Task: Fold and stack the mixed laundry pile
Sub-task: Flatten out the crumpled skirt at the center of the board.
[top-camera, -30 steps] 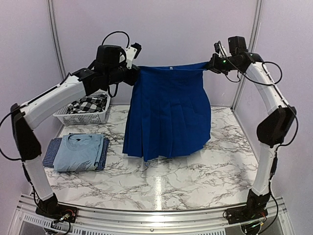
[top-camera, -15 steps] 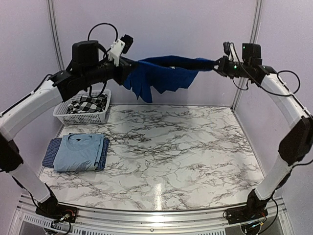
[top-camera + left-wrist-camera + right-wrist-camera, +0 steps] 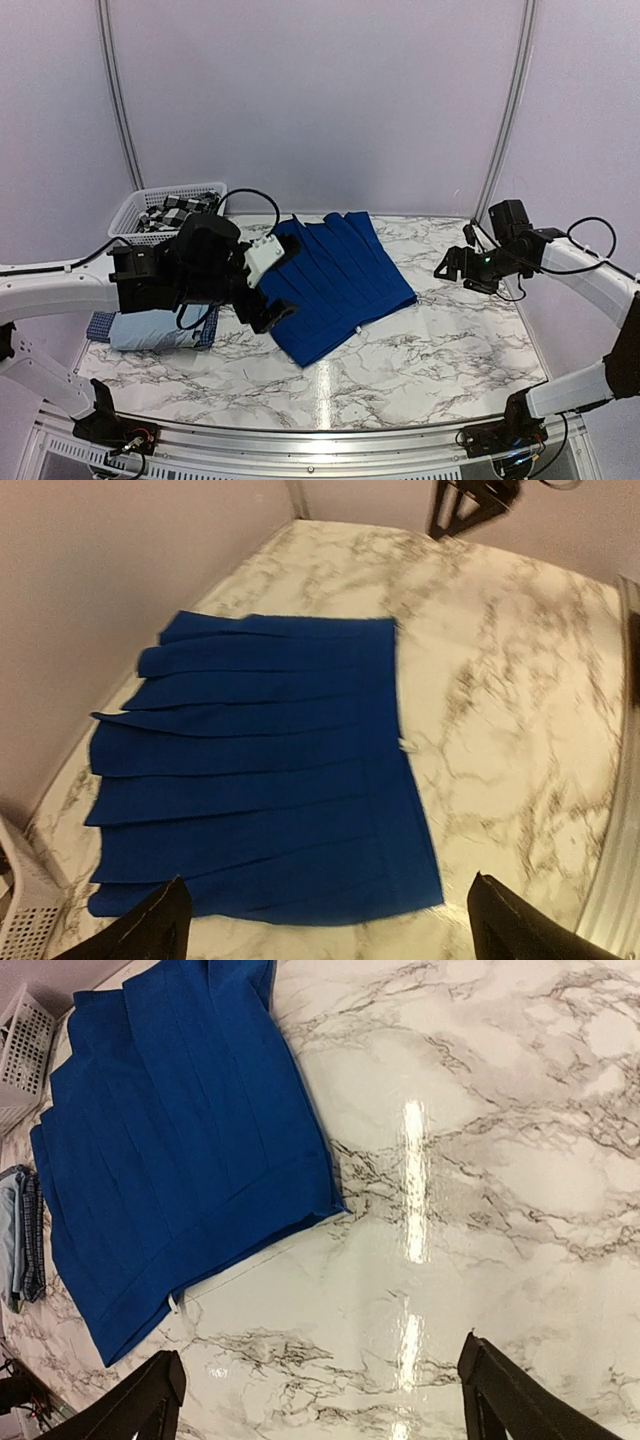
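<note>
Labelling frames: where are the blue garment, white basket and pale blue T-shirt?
blue garment (image 3: 335,280): top view, cloth's middle.
white basket (image 3: 180,187): top view, far rim.
pale blue T-shirt (image 3: 140,332): top view, visible near edge.

We see a royal-blue pleated skirt (image 3: 340,270) lying flat mid-table; at nine o'clock, a folded pale blue T-shirt (image 3: 150,331) tops small-checked navy cloth (image 3: 97,326).

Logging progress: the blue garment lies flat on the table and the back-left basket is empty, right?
No. The blue garment does lie flat on the table, but the basket is not empty: the top view shows black-and-white checked cloth in it.
</note>
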`<action>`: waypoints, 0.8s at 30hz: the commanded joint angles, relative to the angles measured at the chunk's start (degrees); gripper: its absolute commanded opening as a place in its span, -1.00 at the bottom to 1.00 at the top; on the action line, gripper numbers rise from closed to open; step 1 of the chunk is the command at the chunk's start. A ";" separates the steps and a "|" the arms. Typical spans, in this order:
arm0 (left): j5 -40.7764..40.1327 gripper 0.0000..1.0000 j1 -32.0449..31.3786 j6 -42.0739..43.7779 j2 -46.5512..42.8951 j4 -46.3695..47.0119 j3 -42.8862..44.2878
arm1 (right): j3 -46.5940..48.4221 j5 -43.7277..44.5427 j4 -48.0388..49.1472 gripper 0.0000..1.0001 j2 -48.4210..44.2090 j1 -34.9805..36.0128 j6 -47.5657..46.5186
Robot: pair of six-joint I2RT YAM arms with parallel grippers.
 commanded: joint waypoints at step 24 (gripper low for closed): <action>5.60 -0.11 14.14 -8.74 44.81 -18.01 25.91 | 19.14 -5.42 10.02 -0.11 44.22 9.44 -3.01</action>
